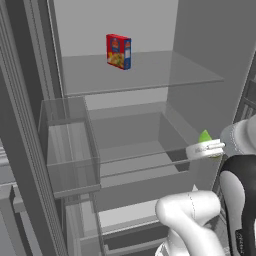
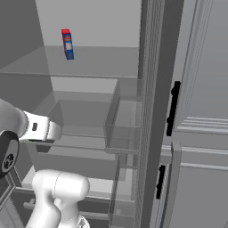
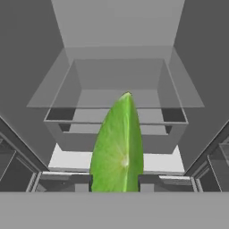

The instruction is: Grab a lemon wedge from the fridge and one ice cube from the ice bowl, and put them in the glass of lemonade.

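While the red box [image 1: 119,51] sits on the upper shelf [image 1: 150,75] near its left edge, well away from me, the risk lies further right: my gripper [image 1: 206,148] pinches the lemon wedge [image 1: 205,138] by its base alone, in front of the open fridge [image 1: 125,115]. Seen from my hand, the wedge stands tall between the fingertips, so I judge it could pivot or slip out if I swing fast. Backing out carelessly could also clip the drawer [image 1: 145,145] front or the door bin [image 2: 124,120].
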Motion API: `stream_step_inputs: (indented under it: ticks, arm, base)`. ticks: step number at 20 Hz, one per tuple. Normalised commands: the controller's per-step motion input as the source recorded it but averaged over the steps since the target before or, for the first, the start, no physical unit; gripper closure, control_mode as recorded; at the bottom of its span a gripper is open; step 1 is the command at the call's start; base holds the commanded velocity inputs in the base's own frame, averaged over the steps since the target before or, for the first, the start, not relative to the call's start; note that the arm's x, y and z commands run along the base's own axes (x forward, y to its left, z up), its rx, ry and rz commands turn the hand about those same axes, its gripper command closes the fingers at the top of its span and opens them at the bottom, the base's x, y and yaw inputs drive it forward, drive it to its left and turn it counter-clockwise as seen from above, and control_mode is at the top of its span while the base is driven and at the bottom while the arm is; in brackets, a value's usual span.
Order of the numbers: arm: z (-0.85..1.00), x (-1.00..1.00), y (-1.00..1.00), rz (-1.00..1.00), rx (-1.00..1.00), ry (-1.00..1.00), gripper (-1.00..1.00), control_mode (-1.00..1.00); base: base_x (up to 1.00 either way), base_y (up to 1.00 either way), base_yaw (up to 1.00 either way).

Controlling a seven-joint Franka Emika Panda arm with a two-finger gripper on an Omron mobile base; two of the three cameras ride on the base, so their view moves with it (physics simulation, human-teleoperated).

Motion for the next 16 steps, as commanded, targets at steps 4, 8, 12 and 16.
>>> stream_step_inputs:
  ticks: [4,8,12,16]
  arm:
    - [0.0,-0.16,0.0,0.0,0.0,0.0,1.0,1.0]
    - [0.0,0.0,0.0,0.0,0.0,0.0,1.0,1.0]
    - [0.0,0.0,0.0,0.0,0.0,0.0,1.0,1.0]
    - [0.0,0.0,0.0,0.0,0.0,0.0,1.0,1.0]
  base:
    - [-0.5,0.0,-0.01]
    - [-1.0,-0.01,-0.04]
    - [-1.0,0.0,-0.04]
    - [-1.0,-0.04,0.15]
